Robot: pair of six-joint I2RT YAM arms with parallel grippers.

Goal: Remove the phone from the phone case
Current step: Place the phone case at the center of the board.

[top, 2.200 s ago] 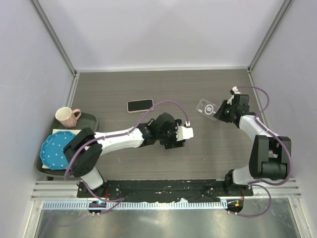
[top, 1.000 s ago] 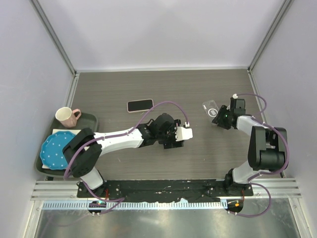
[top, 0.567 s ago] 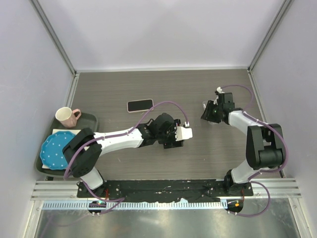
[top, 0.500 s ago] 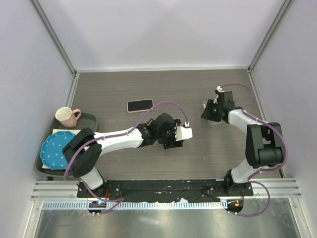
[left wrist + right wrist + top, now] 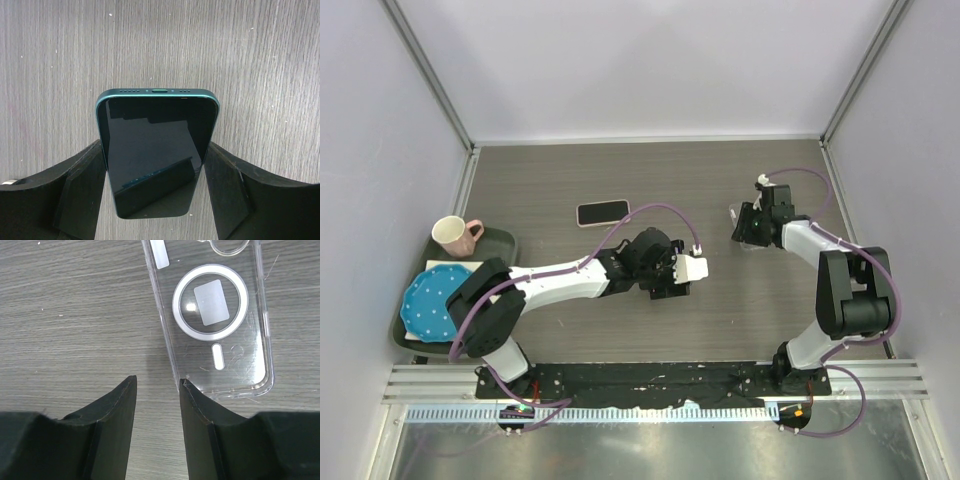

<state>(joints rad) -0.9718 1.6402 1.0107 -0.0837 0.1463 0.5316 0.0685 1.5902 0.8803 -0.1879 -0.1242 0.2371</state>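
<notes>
A dark green phone [image 5: 157,150] with a black screen is out of its case. My left gripper [image 5: 156,150] is shut on its two long sides, just above the table. In the top view that gripper [image 5: 670,284] hangs near the table's middle. The clear phone case [image 5: 215,315] lies empty and flat on the table. My right gripper [image 5: 157,380] stands open at the case's near left corner. Its right fingertip [image 5: 186,386] touches the case's edge, and nothing lies between the jaws. From above, the right gripper [image 5: 748,227] covers most of the case [image 5: 734,213].
Another phone in a pink case [image 5: 603,212] lies at the back centre-left. At the left edge a dark tray [image 5: 502,243] holds a pink mug [image 5: 453,235] and a blue dotted plate [image 5: 433,302]. Walls close in the table at the back and sides.
My right gripper has swung left along the clear case and now sits over most of it. The left arm and the phone in it have not moved.
</notes>
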